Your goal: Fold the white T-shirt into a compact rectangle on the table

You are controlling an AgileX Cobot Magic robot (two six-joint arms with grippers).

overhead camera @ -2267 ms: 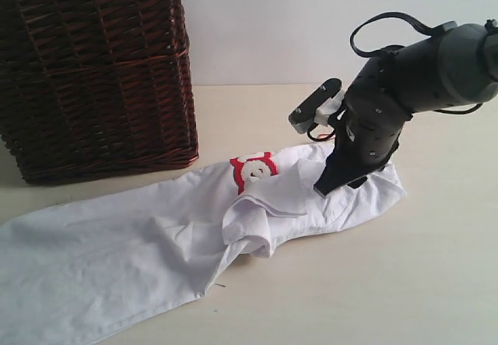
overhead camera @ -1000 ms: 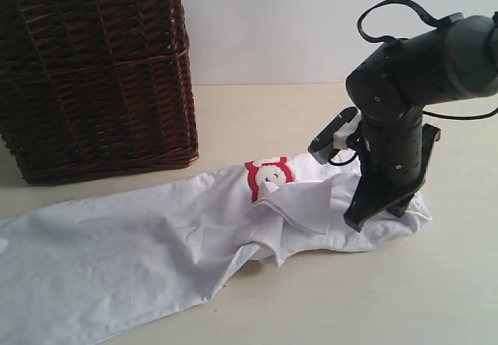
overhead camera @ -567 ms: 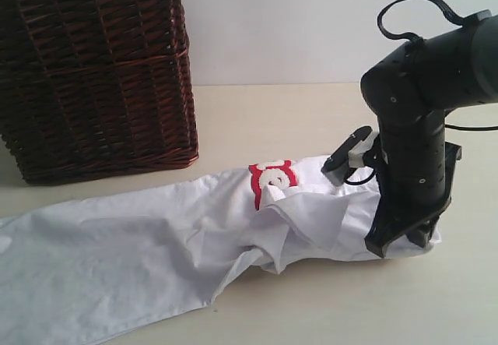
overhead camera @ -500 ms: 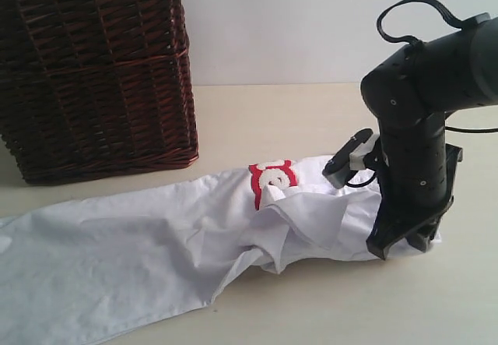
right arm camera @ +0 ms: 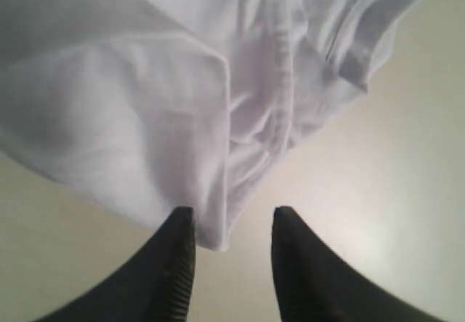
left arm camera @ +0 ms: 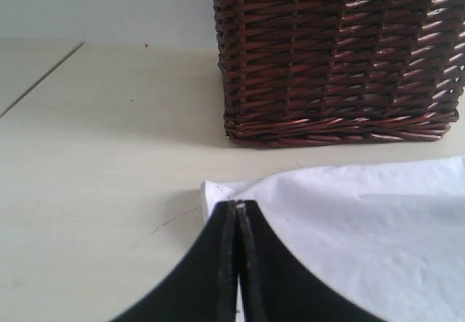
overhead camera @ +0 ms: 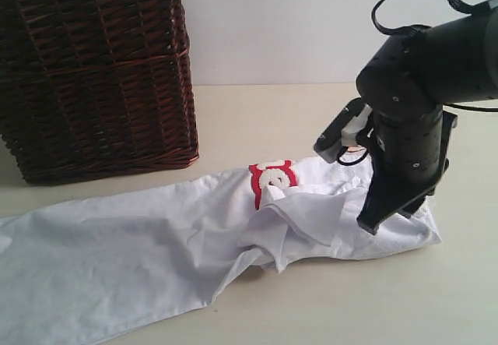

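Note:
The white T-shirt [overhead camera: 132,244] lies stretched out and crumpled on the table [overhead camera: 436,298], with a red-outlined letter [overhead camera: 272,175] showing near a bunched fold. My right gripper [overhead camera: 372,224] hangs open just above the shirt's right end. In the right wrist view its fingers [right arm camera: 232,216] straddle a hanging edge of the white T-shirt [right arm camera: 189,104] without gripping it. My left gripper [left arm camera: 237,206] is shut, its tips over the corner of the white T-shirt [left arm camera: 363,220]. I see no cloth clearly held between them. It is out of the exterior view.
A tall dark brown wicker basket [overhead camera: 101,72] stands at the back left, close behind the shirt. The left wrist view shows the wicker basket [left arm camera: 341,53] just beyond the shirt's corner. A pale wall rises behind the table.
My right gripper dragged the shirt's right end further right, then let it go and rose a little. The shirt has stayed where it was pulled.

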